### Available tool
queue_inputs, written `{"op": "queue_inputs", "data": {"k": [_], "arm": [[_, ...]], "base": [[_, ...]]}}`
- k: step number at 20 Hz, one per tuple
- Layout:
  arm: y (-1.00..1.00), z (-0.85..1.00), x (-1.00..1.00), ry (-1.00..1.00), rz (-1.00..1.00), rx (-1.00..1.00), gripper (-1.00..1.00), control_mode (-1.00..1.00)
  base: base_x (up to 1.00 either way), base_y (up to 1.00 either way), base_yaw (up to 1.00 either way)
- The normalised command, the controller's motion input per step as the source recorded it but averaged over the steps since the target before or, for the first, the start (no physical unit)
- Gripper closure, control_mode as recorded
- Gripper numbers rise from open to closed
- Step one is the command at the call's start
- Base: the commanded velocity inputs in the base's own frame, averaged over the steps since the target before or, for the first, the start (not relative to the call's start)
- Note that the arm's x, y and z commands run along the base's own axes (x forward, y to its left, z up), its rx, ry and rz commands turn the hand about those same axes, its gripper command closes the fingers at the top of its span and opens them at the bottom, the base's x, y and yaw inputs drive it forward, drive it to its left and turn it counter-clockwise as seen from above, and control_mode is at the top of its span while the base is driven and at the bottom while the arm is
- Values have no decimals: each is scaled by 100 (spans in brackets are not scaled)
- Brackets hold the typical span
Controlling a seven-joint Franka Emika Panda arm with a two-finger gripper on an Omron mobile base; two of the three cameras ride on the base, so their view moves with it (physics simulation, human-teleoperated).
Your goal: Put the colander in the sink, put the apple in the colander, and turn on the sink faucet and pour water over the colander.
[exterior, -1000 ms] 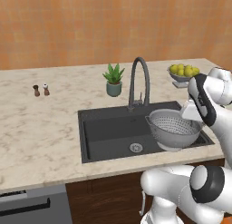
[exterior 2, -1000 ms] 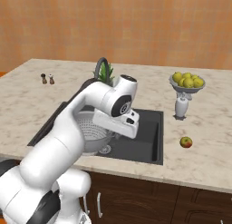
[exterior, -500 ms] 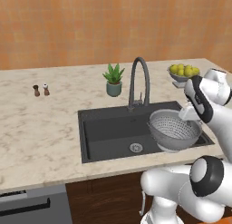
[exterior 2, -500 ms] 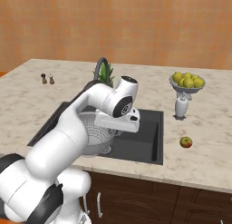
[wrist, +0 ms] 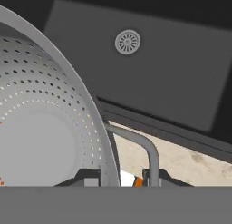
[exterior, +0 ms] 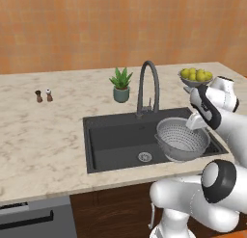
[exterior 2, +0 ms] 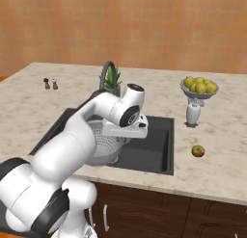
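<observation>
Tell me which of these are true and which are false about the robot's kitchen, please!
1. The colander is empty. True.
2. The apple is in the colander. False: it lies on the counter, right of the sink.
3. Water runs from the sink faucet. False: no water shows.
4. The gripper holds the colander by its rim. True.
5. The fruit bowl stands in the sink. False: it stands on the counter.

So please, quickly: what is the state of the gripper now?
Gripper: closed on the rim of the colander, holding it over the sink.
</observation>
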Motion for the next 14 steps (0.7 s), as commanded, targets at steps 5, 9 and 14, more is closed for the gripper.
{"op": "queue_inputs", "data": {"k": [5, 9, 14], "arm": [[1, -2, 35, 0, -1, 0, 100, -100], [11, -19, 23, -7, -3, 0, 100, -100], [13, -26, 36, -2, -11, 0, 100, -100]], "base": [[0, 0, 0], [0, 0, 0], [0, 0, 0]]}}
